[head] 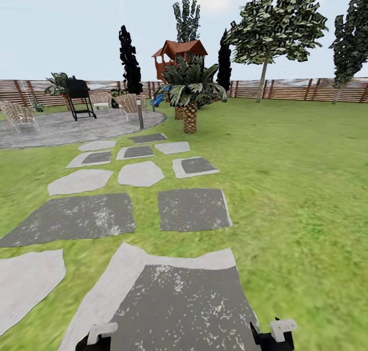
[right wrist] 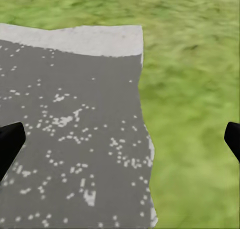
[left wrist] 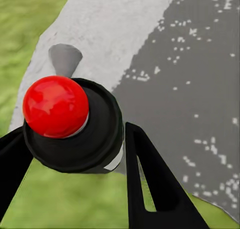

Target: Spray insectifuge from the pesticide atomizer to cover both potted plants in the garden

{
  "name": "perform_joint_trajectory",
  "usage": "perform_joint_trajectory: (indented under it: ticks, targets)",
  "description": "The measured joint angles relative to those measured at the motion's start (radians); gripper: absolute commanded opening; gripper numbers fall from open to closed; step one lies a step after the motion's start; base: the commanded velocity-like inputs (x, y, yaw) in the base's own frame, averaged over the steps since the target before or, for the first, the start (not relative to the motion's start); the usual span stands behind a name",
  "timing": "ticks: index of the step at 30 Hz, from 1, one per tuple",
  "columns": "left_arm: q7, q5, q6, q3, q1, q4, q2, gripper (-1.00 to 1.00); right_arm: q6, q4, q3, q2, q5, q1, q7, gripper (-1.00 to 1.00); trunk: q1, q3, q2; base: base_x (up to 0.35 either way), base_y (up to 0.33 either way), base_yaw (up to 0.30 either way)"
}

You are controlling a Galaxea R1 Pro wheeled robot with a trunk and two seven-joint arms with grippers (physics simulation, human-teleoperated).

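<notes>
In the left wrist view my left gripper (left wrist: pixel 75 134) is shut on the pesticide atomizer (left wrist: pixel 75 124), seen end-on. It shows as a dark round body topped by a glossy red knob (left wrist: pixel 54 105), with a sliver of white at its edge. My black fingers (left wrist: pixel 150 184) press in from both sides above a grey stepping stone (left wrist: pixel 190 64). My right gripper (right wrist: pixel 120 139) is open and holds nothing, its fingertips (right wrist: pixel 10 139) far apart over stone and grass. Both grippers (head: pixel 94 341) (head: pixel 273 338) sit low at the head view's near edge. The potted plants are out of view.
Irregular stepping stones (head: pixel 191 208) lead across the lawn to a grey paved circle (head: pixel 61 129) with chairs, a black grill (head: pixel 79 98) and a bollard lamp (head: pixel 139 113). A scaly-trunked palm (head: pixel 190 98) stands beyond the path. A slatted wooden fence (head: pixel 296 89) closes the back. Open lawn lies to the right.
</notes>
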State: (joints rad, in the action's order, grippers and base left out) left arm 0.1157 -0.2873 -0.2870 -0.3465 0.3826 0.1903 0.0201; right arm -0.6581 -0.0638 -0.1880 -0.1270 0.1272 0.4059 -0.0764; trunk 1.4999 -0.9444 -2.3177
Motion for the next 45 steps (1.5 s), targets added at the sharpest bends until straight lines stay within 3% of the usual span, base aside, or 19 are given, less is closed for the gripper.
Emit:
perform_joint_trajectory:
  ticks: [45]
  targets:
    - [0.000, 0.000, 0.000, 0.000, 0.000, 0.000, 0.000, -1.00, 0.000, 0.002, 0.000, -0.005, 0.000, 0.000, 0.000, 1.00, 0.000, 0.000, 0.000, 0.337, 0.073, 0.000]
